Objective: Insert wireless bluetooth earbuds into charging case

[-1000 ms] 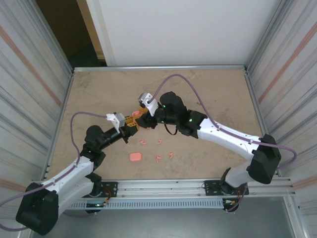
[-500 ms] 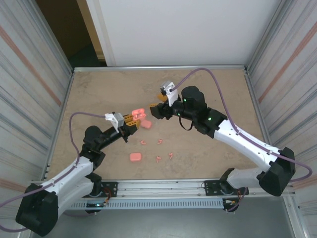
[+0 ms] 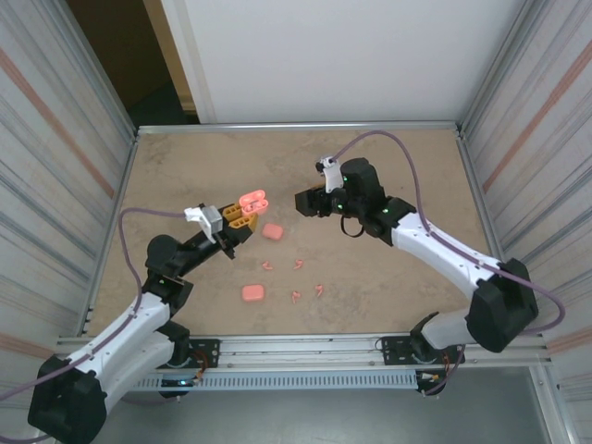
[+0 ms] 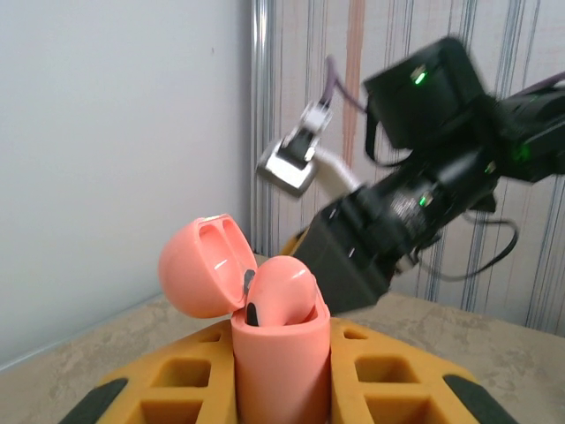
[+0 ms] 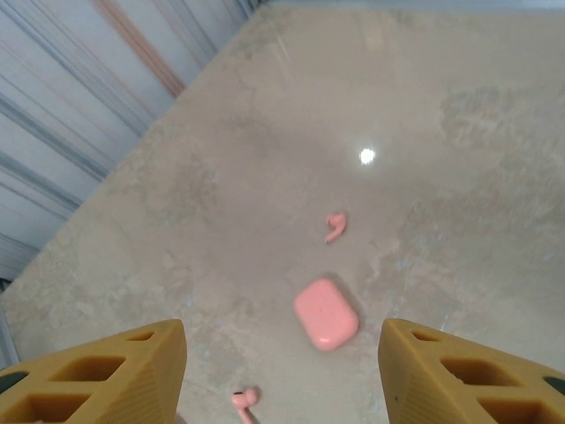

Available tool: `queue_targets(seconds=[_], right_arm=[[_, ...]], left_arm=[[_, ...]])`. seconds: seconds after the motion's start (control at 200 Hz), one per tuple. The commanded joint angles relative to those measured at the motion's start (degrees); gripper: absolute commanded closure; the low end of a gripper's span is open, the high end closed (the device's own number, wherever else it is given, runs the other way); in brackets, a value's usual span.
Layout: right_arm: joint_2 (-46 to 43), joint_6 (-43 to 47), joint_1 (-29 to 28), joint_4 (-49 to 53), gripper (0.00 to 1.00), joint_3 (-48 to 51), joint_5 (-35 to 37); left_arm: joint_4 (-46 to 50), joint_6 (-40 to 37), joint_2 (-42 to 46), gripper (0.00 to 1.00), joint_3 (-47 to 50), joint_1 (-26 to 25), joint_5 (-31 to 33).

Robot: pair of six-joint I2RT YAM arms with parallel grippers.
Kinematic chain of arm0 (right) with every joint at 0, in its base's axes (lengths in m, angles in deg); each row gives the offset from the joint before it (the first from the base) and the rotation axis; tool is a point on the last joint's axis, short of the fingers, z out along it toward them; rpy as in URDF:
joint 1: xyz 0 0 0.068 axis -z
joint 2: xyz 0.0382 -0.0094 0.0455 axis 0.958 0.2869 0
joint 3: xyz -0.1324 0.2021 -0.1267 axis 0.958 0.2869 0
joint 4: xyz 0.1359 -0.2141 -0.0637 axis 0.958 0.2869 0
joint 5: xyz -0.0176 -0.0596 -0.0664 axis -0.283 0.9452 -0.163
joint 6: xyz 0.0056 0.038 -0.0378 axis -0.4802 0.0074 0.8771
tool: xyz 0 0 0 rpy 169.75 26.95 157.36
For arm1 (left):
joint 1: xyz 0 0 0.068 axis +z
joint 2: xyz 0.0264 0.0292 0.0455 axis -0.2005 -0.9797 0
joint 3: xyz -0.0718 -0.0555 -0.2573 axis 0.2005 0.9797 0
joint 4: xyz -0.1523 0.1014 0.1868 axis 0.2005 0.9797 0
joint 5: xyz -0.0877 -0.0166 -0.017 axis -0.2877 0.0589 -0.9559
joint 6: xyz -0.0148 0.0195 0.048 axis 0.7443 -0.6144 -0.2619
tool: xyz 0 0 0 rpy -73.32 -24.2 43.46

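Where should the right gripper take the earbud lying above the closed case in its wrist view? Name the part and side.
Probably the bulbous head of the earbud, from straight above: it lies flat on the table, clear of the closed case, so the open right gripper can straddle it.

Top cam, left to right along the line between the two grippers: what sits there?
Open case → closed case → right gripper, jaws open.
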Motion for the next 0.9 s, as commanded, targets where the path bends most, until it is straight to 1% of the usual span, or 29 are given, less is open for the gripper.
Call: queue_targets(seconds=[0.0, 0.16, 0.331, 0.496, 0.676, 0.892], right_arm=[[4.62, -4.01, 0.06, -0.86, 0.44, -1.00, -4.54], [12.11, -7.66, 0.13, -3.55, 0.48, -3.71, -7.92], [20.56, -11.09, 0.01, -5.14, 0.51, -7.82, -8.58], [28.30, -13.97, -0.29, -3.58, 0.53, -14.39, -7.94], [35.57, -14.35, -1.32, -1.15, 0.53, -20.94, -4.92], [41.39, -15.15, -2.56, 0.17, 0.53, -26.26, -1.87]], left_arm=[[-2.10, -0.73, 1.27, 1.00, -2.47, -0.32, 0.60], [-0.42, -0.39, 2.83, 1.00, -2.51, -0.32, 1.03], [3.91, -1.37, 6.30, 1.00, -2.37, -0.32, 1.38], [7.98, -2.75, 10.78, 1.00, -1.63, -0.32, 2.18], [11.76, -4.24, 14.68, 1.00, -1.28, -0.31, 3.01], [13.14, -5.02, 16.71, 1.00, -0.88, -0.32, 3.11]])
